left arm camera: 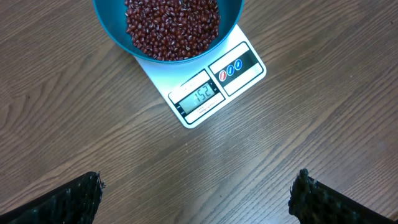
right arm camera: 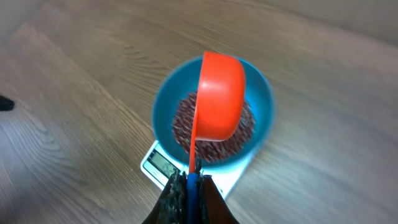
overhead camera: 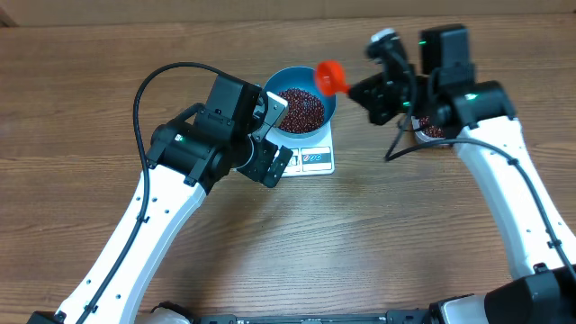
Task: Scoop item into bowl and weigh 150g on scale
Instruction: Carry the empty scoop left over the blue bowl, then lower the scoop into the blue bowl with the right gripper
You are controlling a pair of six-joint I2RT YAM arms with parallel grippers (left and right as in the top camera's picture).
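The blue bowl (overhead camera: 332,108) stands on the white scale (overhead camera: 317,162) and holds a heap of red-brown beans (overhead camera: 301,108). In the left wrist view the scale (left arm camera: 163,78) shows a lit display under the bowl (left arm camera: 117,36) of beans (left arm camera: 173,28). My right gripper (overhead camera: 358,90) is shut on the handle of the orange scoop (overhead camera: 331,77). The scoop (right arm camera: 217,96) hangs tilted on its side over the bowl (right arm camera: 265,118), gripper (right arm camera: 193,182) to the right of it. My left gripper (overhead camera: 274,137) is open at the bowl's left side; its fingers (left arm camera: 68,202) are wide apart and empty.
A clear tub (overhead camera: 433,132) with more beans sits at the right, mostly hidden under the right arm. The left arm's black cable arcs over the table's left half. Bare wooden tabletop lies in front of the scale.
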